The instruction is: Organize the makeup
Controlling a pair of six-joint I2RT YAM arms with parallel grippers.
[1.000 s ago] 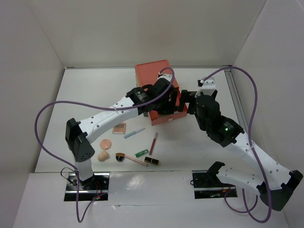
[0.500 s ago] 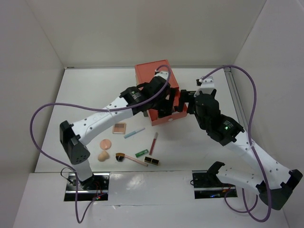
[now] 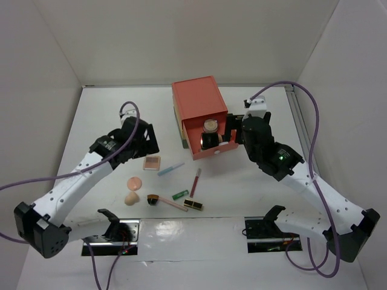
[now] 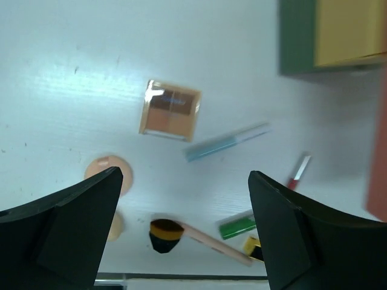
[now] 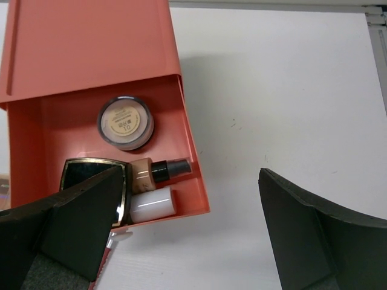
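Your left arm has swung off the orange drawer box (image 3: 198, 99) and pulled back toward 8 o'clock. A second ago it was reaching in over the pulled-out drawer (image 3: 213, 150). Your right arm has not shifted.

Left gripper (image 3: 149, 139): fingers (image 4: 78, 223) spread wide with nothing between them. It hangs above the table (image 3: 97, 115), at 11 o'clock of the loose makeup.

Loose makeup in the top view, all lying flat at 7 o'clock of the box:
- pink palette (image 3: 152, 162), nearest your left gripper
- blue pencil (image 3: 171, 168), just at the palette's 4 o'clock and not touching it
- peach puff (image 3: 134, 182), at the palette's 7 o'clock
- peach sponge (image 3: 131, 197), just at the puff's 6 o'clock
- brush (image 3: 162, 200), dark head toward 9 o'clock
- green tube (image 3: 179, 194), just beside the brush handle
- red gloss stick (image 3: 195, 179), running roughly 12 to 6
- small black case (image 3: 193, 205), at the gloss stick's 6 o'clock end

Right gripper (image 3: 231, 134): claw spread wide and holding nothing, parked at the 3 o'clock edge of the open drawer.

Drawer contents in the right wrist view:
- round powder jar (image 5: 126, 122), toward the back
- black compact (image 5: 91, 175), near the front wall
- foundation bottle (image 5: 156, 171), on its side near the front wall
- white bottle (image 5: 151, 204), just beside the foundation bottle
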